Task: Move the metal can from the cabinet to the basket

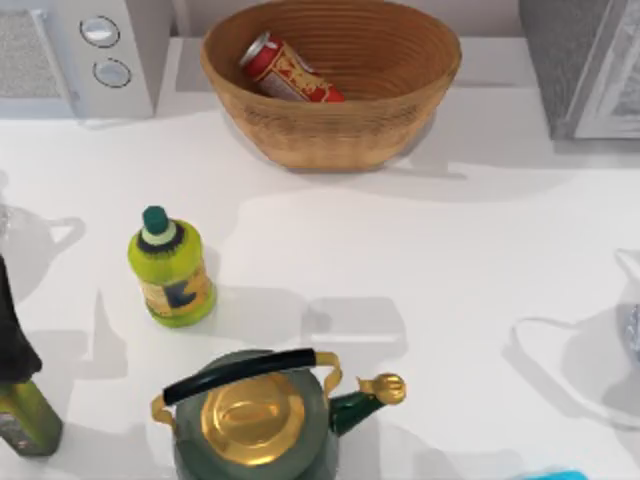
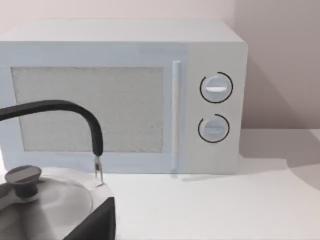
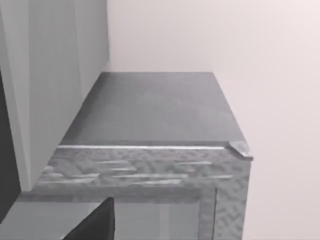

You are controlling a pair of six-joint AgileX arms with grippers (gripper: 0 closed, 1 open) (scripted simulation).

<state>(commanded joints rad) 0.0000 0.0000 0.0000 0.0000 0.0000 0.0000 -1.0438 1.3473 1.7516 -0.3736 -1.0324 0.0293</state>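
The metal can (image 1: 285, 70), red with yellow-white markings and a silver top, lies on its side inside the woven wicker basket (image 1: 400, 120) at the back middle of the table. The grey speckled cabinet (image 1: 575, 60) with its pale framed door stands at the back right, and its flat top and front edge (image 3: 150, 165) sit close below the right wrist camera. A dark edge of my right gripper (image 3: 95, 225) shows in front of the cabinet. A dark edge of my left gripper (image 2: 97, 225) shows near a silver kettle (image 2: 45, 200).
A white appliance with two round knobs (image 1: 105, 50) stands at the back left. A yellow-green bottle (image 1: 172, 268) stands left of centre. At the front are a green and gold kettle (image 1: 255, 420) and an olive bottle (image 1: 25, 415) at the left edge.
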